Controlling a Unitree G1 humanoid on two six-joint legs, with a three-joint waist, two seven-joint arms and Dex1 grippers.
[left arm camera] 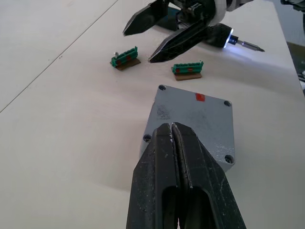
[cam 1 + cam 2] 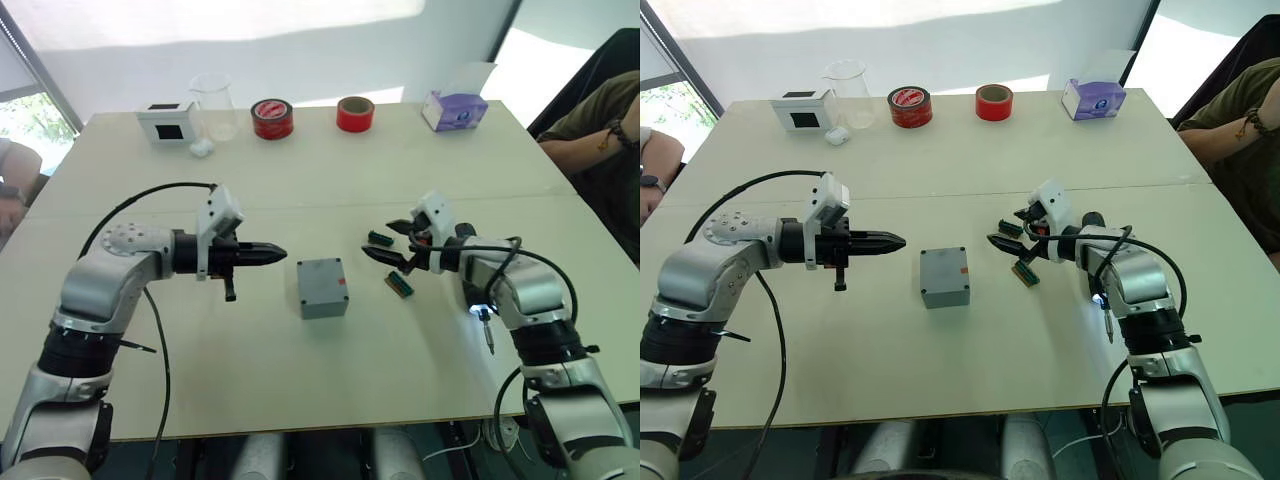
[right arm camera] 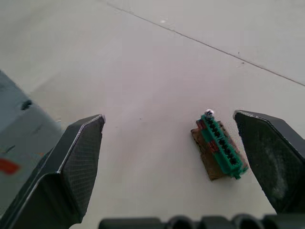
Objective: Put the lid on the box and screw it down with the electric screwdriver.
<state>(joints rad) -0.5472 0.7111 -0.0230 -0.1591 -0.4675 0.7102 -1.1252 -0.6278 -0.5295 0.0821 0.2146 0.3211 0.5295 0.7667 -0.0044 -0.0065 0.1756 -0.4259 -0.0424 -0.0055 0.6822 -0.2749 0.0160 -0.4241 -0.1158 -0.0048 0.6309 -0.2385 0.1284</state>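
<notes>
The box [image 2: 322, 287] sits near the middle of the table [image 2: 300, 380], with the lid [image 1: 193, 119] on top of it; screw heads show at the lid's corners and a small red mark lies near one edge. Whether anything is inside cannot be seen. To its left the left gripper [image 2: 272, 254] hovers above the table with its two fingers pressed together, tips pointing toward the box and apart from it. To the right of the box the right gripper [image 2: 385, 243] is spread wide, holding nothing, among two small green connector blocks [image 2: 379, 238] [image 2: 400, 284]. The electric screwdriver [image 2: 482, 316] lies further right beside the right forearm, its tip lit. Along the far edge stand a white box with a black window [image 2: 166, 122], a clear beaker [image 2: 214, 105] that looks empty, two red tape rolls [image 2: 272, 118] [image 2: 355, 113] and a purple tissue box [image 2: 455, 108] with tissue standing out of its top.
</notes>
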